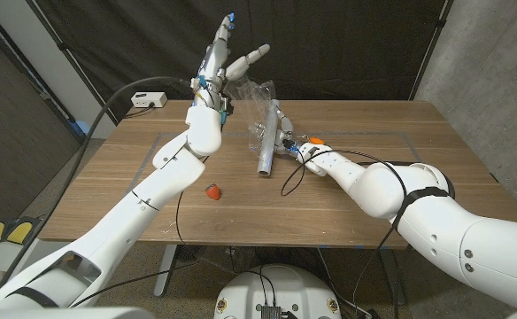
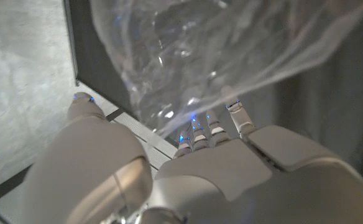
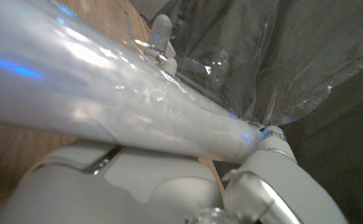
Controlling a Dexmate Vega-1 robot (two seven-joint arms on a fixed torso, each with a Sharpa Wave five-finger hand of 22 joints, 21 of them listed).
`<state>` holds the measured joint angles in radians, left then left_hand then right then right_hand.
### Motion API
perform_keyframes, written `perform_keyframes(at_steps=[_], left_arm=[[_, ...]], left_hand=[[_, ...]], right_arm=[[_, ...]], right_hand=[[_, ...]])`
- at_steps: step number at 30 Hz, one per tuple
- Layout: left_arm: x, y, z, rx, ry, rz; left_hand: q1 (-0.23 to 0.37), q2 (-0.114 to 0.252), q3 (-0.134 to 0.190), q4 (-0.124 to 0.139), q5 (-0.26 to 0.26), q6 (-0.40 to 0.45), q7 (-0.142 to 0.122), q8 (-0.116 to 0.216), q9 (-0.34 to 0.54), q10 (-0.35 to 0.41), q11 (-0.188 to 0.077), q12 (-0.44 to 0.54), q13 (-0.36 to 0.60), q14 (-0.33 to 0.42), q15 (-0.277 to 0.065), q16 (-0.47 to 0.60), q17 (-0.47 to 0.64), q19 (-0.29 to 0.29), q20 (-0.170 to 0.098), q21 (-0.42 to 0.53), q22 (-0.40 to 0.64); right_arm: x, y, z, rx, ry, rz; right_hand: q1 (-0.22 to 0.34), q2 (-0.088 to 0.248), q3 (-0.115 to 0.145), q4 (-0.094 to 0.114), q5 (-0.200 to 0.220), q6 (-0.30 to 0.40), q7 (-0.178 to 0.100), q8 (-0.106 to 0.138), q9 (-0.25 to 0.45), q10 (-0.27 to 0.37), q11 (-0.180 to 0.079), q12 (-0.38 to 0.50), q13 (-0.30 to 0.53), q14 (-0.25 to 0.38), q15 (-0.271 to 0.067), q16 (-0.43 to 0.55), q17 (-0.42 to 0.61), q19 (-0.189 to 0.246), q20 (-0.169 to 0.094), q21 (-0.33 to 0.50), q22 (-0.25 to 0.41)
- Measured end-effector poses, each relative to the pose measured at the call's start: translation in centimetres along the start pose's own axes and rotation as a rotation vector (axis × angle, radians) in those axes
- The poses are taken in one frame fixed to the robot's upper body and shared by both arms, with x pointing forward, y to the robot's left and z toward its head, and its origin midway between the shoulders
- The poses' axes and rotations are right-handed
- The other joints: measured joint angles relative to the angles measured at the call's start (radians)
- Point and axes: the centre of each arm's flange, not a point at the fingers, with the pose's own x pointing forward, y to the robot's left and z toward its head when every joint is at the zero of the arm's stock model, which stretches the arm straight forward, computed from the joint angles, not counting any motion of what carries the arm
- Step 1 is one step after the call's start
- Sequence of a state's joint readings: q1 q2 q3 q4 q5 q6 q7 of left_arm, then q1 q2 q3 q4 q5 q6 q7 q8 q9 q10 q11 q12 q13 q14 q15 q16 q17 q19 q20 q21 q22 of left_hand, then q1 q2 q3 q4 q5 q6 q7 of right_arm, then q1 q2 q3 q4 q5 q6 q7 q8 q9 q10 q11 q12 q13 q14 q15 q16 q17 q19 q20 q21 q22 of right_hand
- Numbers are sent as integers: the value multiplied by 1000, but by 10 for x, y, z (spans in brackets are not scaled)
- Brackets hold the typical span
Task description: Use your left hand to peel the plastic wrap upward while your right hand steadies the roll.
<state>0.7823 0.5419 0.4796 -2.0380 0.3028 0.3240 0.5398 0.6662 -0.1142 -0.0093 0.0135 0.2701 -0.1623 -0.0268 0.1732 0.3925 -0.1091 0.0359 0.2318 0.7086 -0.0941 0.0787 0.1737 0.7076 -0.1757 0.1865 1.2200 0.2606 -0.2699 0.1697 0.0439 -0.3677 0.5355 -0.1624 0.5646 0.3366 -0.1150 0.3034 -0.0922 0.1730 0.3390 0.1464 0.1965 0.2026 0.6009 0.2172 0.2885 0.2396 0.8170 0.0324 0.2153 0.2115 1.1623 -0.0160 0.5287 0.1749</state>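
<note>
Left hand point(image 1: 221, 55) raised at 12 o'clock is open beside the clear plastic wrap point(image 1: 257, 96); right hand point(image 1: 296, 147) grips the roll point(image 1: 268, 146) on the table point(image 1: 356, 124)

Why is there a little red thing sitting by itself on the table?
The small red object lies apart from the roll and plastic wrap, near the left arm. It plays no visible part in peeling. I can't tell what it is.

1. No writing, label, brand, number or sign can be read in any view.
2. The roll point(image 1: 267, 146), the plastic wrap point(image 1: 254, 97) and the table point(image 1: 135, 190) carry no legible marks.
</note>
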Motion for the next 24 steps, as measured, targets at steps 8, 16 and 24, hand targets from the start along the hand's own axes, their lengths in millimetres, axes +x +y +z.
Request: perform_keyframes(at_steps=[8,16,24], left_arm=[[-4,6,-13,51,35,32],[-9,16,-26,76,42,48],[-16,30,-40,87,50,46]], left_hand=[[-22,-1,-16,16,8,-10,-7,0,-22,-38,14,-11,-28,-39,11,0,-35,-1,12,-16,-24],[-35,12,-21,21,8,-9,-18,12,-27,-38,14,-11,-37,-39,11,4,-47,-1,12,-22,-33],[-35,12,-24,24,15,-9,-18,16,-36,-34,10,-11,-46,-39,11,8,-58,-1,12,-26,-38]], right_arm=[[2,3,-2,-6,-1,7],[4,13,-5,-32,-3,57],[5,18,-12,-41,-12,94]], right_hand=[[-4,4,0,0,0,0,0,0,0,0,0,-4,0,0,0,0,0,0,0,-4,0],[-12,4,-4,4,0,0,0,0,0,10,-2,-4,0,0,0,0,0,0,0,-4,5],[-17,9,-4,4,0,8,0,3,0,13,-2,-4,0,0,0,0,0,11,0,-3,5]])
